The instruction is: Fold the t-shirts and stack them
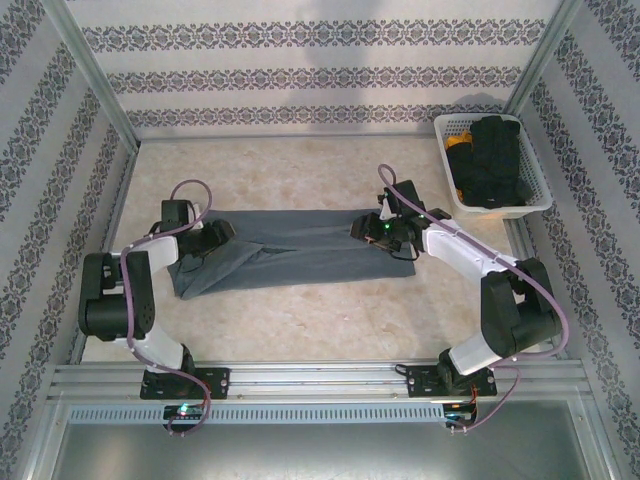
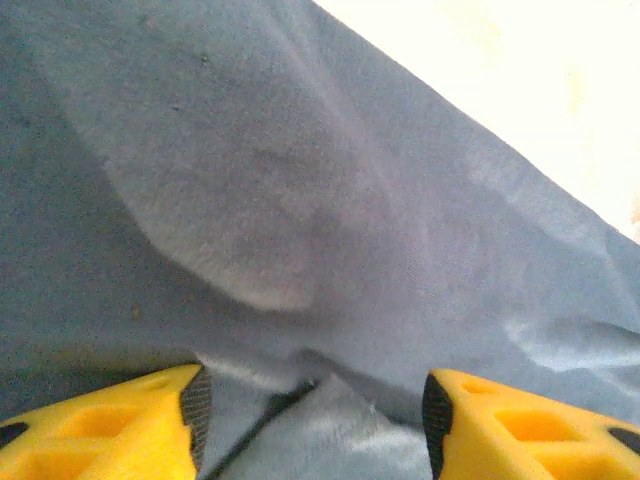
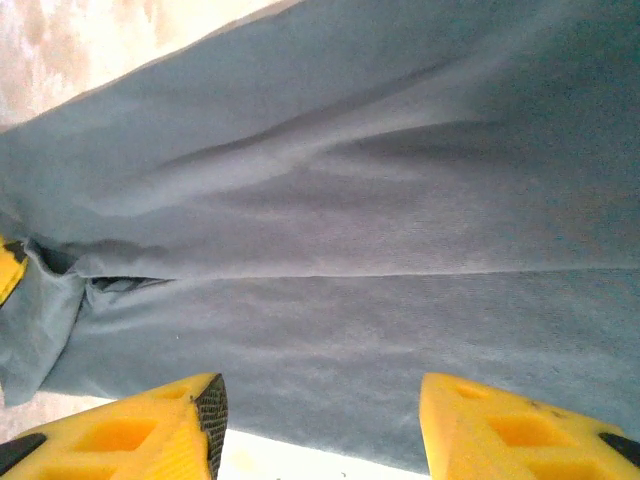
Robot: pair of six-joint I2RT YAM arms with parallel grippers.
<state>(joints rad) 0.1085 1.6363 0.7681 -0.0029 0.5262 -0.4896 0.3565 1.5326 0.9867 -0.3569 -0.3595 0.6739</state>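
Tee (image 1: pixel 290 250) on the tabletop (image 1: pixel 300 165), mid-field, laid out as a long band running left to right between the two arms. Slate blue-grey, no print. Rumpled, with creases along its length. The left end is wider and sags toward the near edge; the right end is narrower.

Left pincer (image 1: pixel 212 238) sits over the tee's left end. Wrist view: yellow fingers (image 2: pixel 110 430) spread, black pads (image 2: pixel 195 410) facing each other across a wide gap. Cloth lies under and between them, and a raised fold edge runs up into the gap. The pads are not pressing the cloth together. A soft hump of fabric lies just beyond the tips. Bare tabletop shows at the upper right of that view.

Right pincer (image 1: pixel 370 230) sits over the tee's right end. Wrist view: fingers spread here too, the same wide gap. The tee spans the space ahead of the tips, and its near edge runs just at them, with a pale strip of tabletop between the fingers. One long straight crease crosses the cloth mid-view. A small bunched fold hangs at the left edge. Nothing is pinched.

The left pincer is low over the cloth and the right one is held higher, one at each end, and the tee lies between them.

White basket (image 1: pixel 503 212) at the far right corner, apart from the tee, holds dark bundles (image 1: pixel 495 160).
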